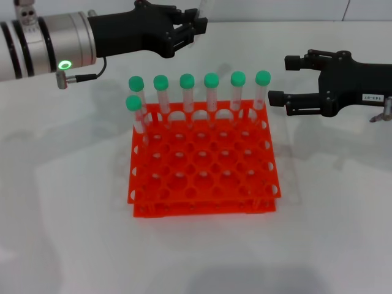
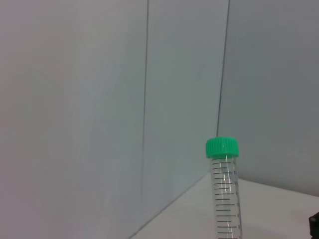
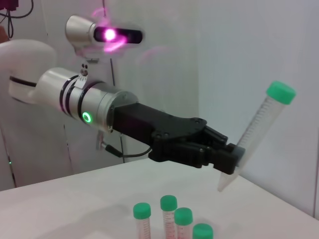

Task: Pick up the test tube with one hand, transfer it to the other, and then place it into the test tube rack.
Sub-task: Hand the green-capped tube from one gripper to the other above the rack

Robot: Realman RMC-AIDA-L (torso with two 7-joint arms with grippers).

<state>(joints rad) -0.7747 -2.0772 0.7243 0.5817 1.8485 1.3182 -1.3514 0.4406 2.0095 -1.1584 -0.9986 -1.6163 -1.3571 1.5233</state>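
My left gripper [image 1: 195,27], black on a silver-grey wrist, is shut on a clear test tube with a green cap [image 3: 259,129]. It holds the tube in the air behind the rack, tilted, cap up. The tube also shows in the left wrist view [image 2: 225,194]. In the right wrist view the left gripper [image 3: 233,160] grips the tube near its tapered tip. The orange test tube rack [image 1: 202,171] stands in the middle of the table with several green-capped tubes [image 1: 187,92] upright along its back rows. My right gripper [image 1: 280,79], black with a small white label, is open and empty to the right of the rack.
The white table [image 1: 61,202] spreads around the rack. A pale wall [image 2: 99,99] stands close behind. A thin cable [image 1: 82,76] hangs under the left wrist. The left wrist's camera with a pink light [image 3: 109,35] shows in the right wrist view.
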